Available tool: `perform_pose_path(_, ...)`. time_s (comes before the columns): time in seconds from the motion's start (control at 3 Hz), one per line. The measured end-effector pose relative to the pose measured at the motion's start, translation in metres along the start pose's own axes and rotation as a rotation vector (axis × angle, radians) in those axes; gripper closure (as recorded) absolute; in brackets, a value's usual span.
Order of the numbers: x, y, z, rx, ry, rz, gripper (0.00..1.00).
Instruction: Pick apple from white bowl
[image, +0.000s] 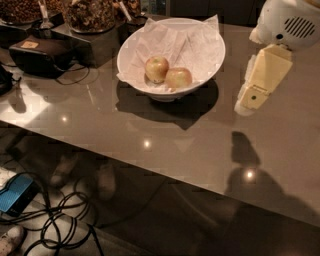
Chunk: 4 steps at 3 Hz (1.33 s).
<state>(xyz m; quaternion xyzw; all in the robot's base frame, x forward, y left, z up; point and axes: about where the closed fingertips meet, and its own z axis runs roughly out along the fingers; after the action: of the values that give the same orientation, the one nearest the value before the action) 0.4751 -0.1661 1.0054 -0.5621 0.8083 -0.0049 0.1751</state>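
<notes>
The white bowl (210, 60) stands on the grey table, lined with crumpled white paper. Two apples lie in it side by side. The orange-red apple (179, 78) is on the right. A paler yellow apple with a red blush (156, 68) touches it on the left. My gripper (254, 95) hangs above the table just right of the bowl, cream-coloured, pointing down and to the left, clear of the bowl's rim. The white arm body (292, 22) is above it at the top right.
A black box (37, 55) with a cable sits at the table's left. Dark containers of snacks (90, 15) stand behind the bowl on the left. The table's front edge runs diagonally; below it on the floor are cables (60, 225) and a blue object (17, 192).
</notes>
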Motion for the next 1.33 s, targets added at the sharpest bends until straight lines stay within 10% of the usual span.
perform_pose_path(0.67, -0.065, -0.022, 0.03, -0.003, 0.009, 0.001, 0.0)
perform_pose_path(1.33, -0.077, -0.03, 0.034, -0.011, -0.042, 0.023, 0.0)
